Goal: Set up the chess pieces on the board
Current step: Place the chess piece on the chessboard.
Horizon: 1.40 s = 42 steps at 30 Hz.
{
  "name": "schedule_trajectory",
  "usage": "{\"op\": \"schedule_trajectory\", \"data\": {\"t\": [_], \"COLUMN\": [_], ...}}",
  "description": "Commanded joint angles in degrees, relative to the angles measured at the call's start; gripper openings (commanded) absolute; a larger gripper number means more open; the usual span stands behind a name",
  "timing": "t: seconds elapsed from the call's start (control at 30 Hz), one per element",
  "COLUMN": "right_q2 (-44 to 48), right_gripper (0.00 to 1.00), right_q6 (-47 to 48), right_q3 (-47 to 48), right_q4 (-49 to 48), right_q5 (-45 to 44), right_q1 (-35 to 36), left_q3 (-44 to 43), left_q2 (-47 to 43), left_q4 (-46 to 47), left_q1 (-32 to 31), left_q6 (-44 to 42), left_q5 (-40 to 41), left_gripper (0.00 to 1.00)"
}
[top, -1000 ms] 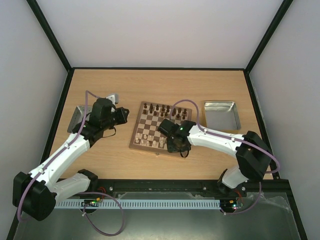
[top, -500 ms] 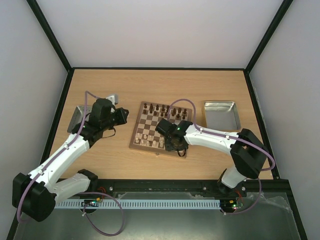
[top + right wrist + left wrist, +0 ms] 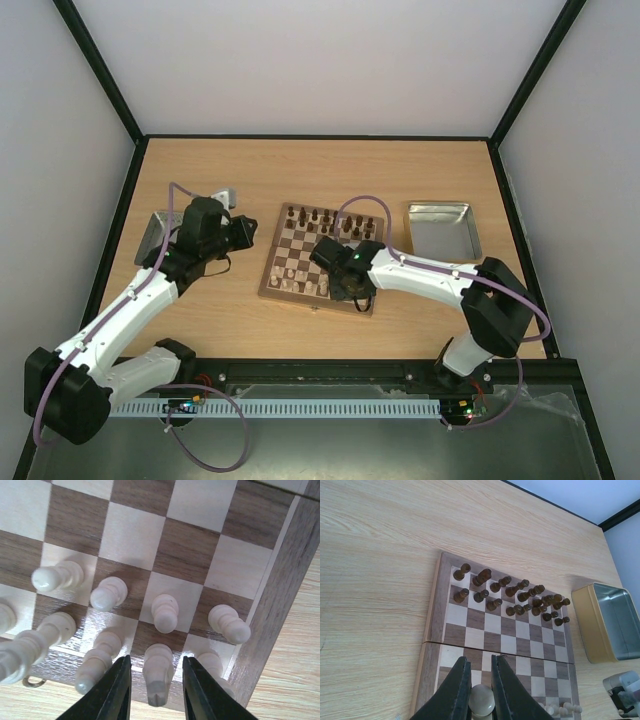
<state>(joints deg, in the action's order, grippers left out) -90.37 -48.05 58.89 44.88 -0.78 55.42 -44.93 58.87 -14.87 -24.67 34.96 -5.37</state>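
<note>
Straddling a seated cream piece (image 3: 158,672), the jaws of the right gripper (image 3: 156,692) stand part-open, seemingly clear of it, ready to lift straight up; those of the left gripper (image 3: 481,692) pinch a second cream piece (image 3: 481,701).

Bright even overhead light; faint soft shadows; all views sharp.
</note>
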Motion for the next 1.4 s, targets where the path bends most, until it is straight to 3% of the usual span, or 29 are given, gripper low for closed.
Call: {"op": "schedule_trajectory", "data": {"t": [0.0, 0.3, 0.5, 0.6, 0.77, 1.0, 1.23, 1.37], "right_q2": [2.77, 9.75, 16.87, 18.09, 15.89, 12.28, 13.33, 13.64], "right_gripper": [0.29, 0.35, 0.46, 0.51, 0.56, 0.52, 0.31, 0.32], "right_q6": [-0.76, -0.23, 6.59, 10.97, 15.71, 17.47, 18.18, 18.74], "right_q3": [2.69, 6.18, 2.15, 0.64, 1.75, 4.29, 2.82, 2.78], "right_q4": [2.24, 1.39, -21.45, -33.41, -41.15, -37.9, -37.68, -35.47], "right_q5": [-2.21, -3.35, 2.04, 5.36, 7.11, 7.9, 8.74, 7.9], "right_q1": [0.24, 0.23, 0.21, 0.15, 0.19, 0.16, 0.21, 0.18], "left_q3": [0.19, -0.15, 0.05, -1.15, -2.42, -2.62, -2.62, -2.96], "left_q2": [-1.33, -1.29, 1.63, 3.73, 5.99, 7.57, 8.58, 8.85], "left_q4": [-0.33, 2.32, 9.83, 11.12, 13.49, 14.87, 14.79, 14.25], "left_q1": [0.32, 0.23, -0.46, -1.39, -3.06, -3.45, -3.46, -3.45], "left_q6": [0.04, 0.89, 10.02, 16.0, 22.82, 26.53, 26.34, 25.74], "left_q5": [-0.62, -9.25, -22.24, -24.67, -27.64, -28.85, -28.12, -27.38], "left_gripper": [0.03, 0.03, 0.04, 0.04, 0.05, 0.05, 0.05, 0.05]}}
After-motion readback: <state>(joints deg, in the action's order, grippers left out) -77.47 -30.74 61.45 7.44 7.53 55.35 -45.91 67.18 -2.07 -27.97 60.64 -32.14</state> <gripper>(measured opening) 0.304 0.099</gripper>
